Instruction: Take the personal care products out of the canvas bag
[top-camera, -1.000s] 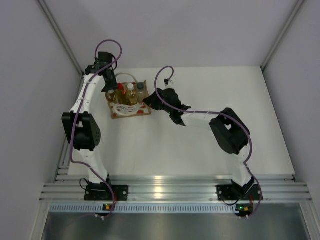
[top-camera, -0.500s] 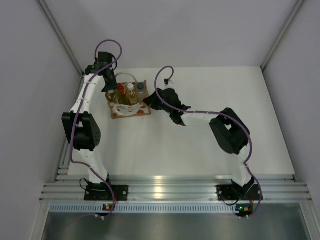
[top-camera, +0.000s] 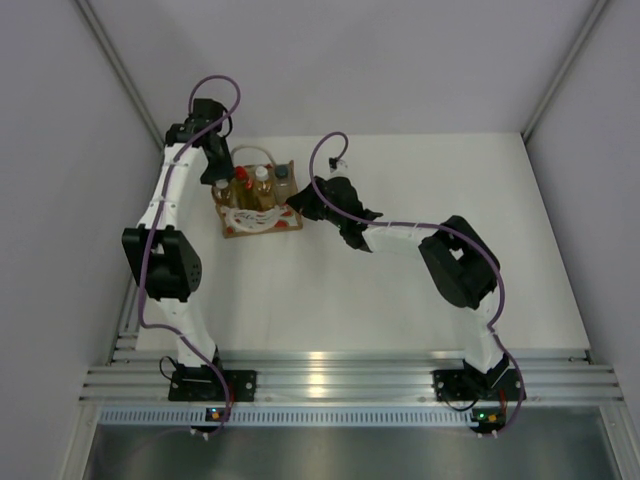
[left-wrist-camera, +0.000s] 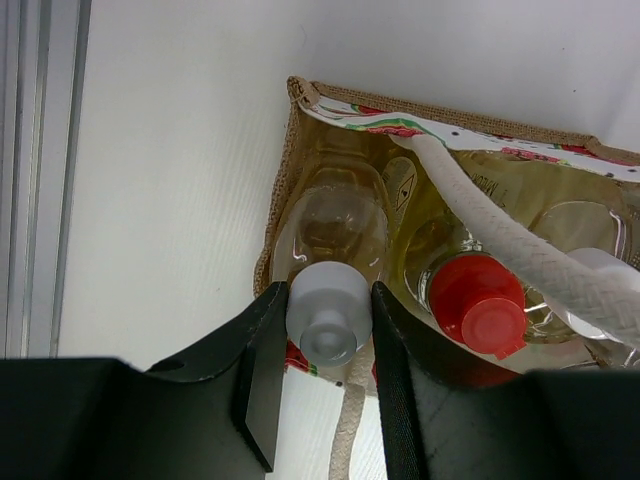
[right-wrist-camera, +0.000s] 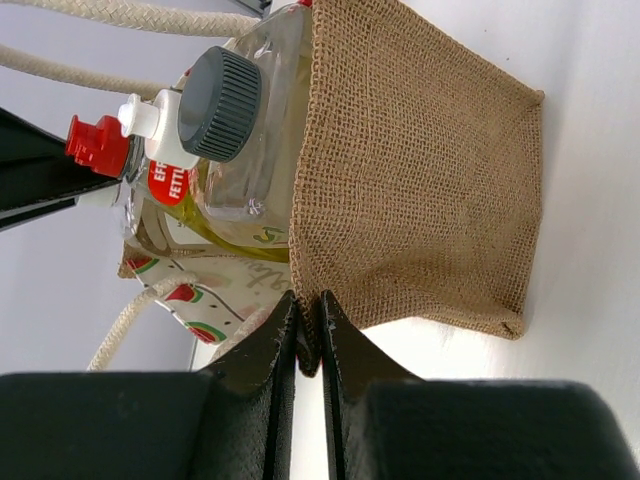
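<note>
Near the far-left corner of the table stands the canvas bag, bottles inside. The left gripper is clamped on the white cap of an amber bottle at the bag's left end. The right gripper has its jaws pinched together on the bag's burlap wall, steadying it. I'd call this the first extraction. Next it needs a straight lift, clear of the rope handle, with the bag held down.
</note>
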